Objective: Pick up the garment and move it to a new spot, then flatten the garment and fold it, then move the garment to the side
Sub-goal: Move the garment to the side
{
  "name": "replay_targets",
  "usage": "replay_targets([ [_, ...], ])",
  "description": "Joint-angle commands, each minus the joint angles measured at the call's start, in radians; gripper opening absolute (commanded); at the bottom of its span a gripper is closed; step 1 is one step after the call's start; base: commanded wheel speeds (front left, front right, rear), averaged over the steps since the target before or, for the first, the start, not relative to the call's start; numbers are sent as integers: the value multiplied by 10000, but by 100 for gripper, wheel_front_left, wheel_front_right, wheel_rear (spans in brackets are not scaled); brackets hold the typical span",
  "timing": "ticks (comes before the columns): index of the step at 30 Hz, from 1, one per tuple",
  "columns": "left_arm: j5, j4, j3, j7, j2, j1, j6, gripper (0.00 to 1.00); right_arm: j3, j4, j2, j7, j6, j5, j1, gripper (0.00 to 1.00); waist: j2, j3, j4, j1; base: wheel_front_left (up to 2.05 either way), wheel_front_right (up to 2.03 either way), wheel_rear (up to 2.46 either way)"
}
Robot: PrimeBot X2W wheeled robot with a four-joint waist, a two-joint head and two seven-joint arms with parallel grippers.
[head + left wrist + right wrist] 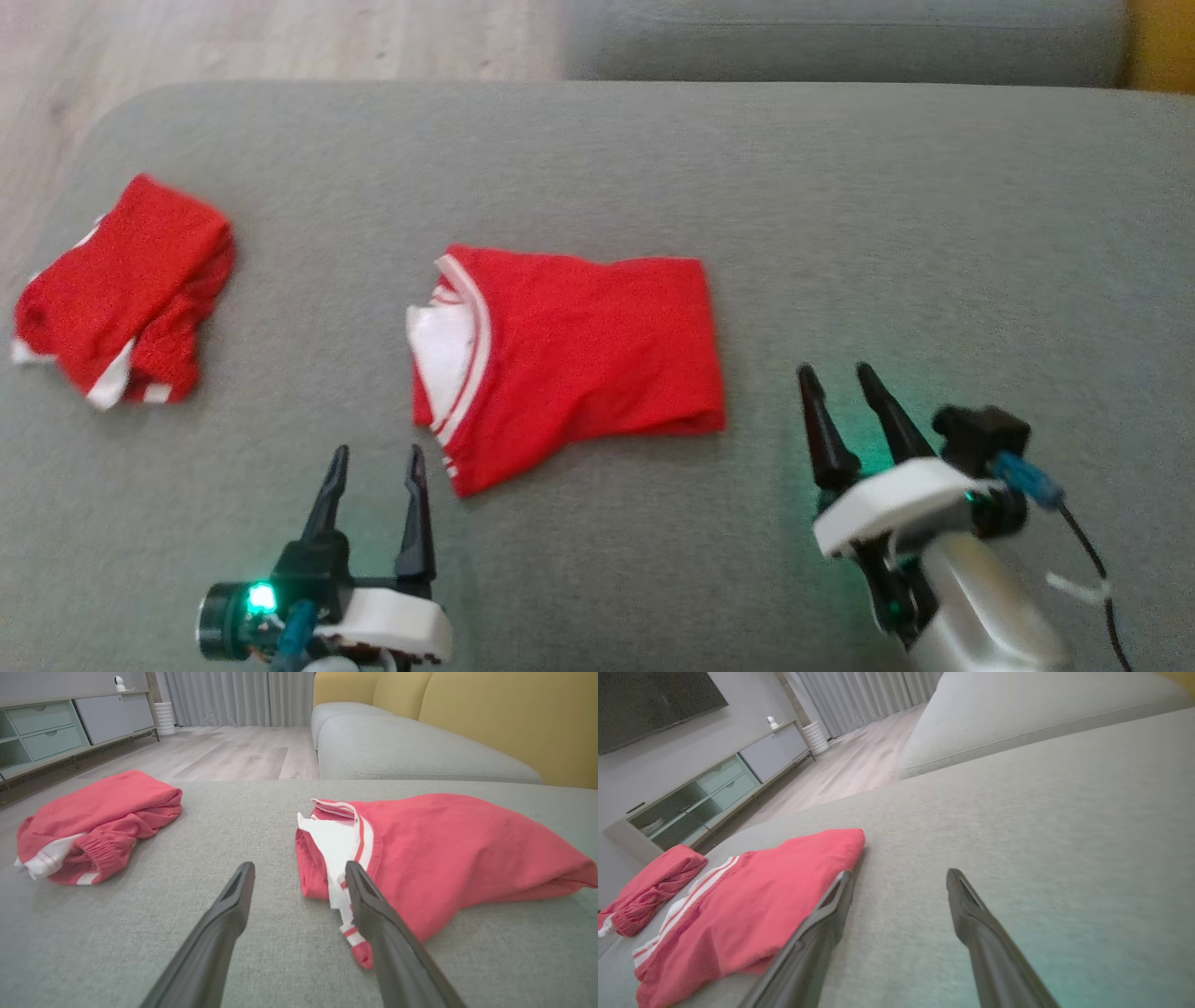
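Head view shows the garment [579, 355], a red knit top with white bands, folded into a rough rectangle near the middle of a broad grey upholstered cushion [653, 168]. Its collar end faces the robot's left, where a white lining shows behind a curved white-and-red striped band. The far edge is straight, while the near edge bulges and ends in a pointed corner with narrow stripes. The cloth looks soft and matte with shallow creases, and the cushion has a fine woven texture and a rounded far-left corner. The left gripper [378, 450] has its two long dark tapered fingers spread apart and holds nothing. Its tip is just beside that striped corner, and I cannot tell whether they touch. The right gripper [834, 369] stands just beyond the garment's other end, fingers also parted and empty, above bare cushion. Well apart, toward the cushion's left edge, lies a second red bundle [121, 299], thicker and folded, with a gathered elastic cuff and white trim. Beyond the cushion are a grey sofa seat [411, 751] with a yellow backrest [514, 718], a pale wood-plank floor [224, 751], grey pleated curtains [243, 697], a low cabinet [70, 723] with pale green drawers, and a dark screen [654, 704] on the wall.
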Motion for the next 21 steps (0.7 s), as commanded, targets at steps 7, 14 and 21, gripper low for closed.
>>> replay_targets([
  [7,-12,-157,-157,-51,68,-365,-90,100,595,1336,76,-110,65,1307,-1592,100,0,417,1743,0,0,0,0],
  [14,74,-149,-118,-51,68,-358,-146,100,1015,3085,76,-110,65,2474,-2384,100,0,671,2513,0,0,0,0],
  [21,112,-188,31,-51,68,-352,-189,100,2724,3306,76,-51,65,4073,-2347,0,0,719,2389,0,0,0,0],
])
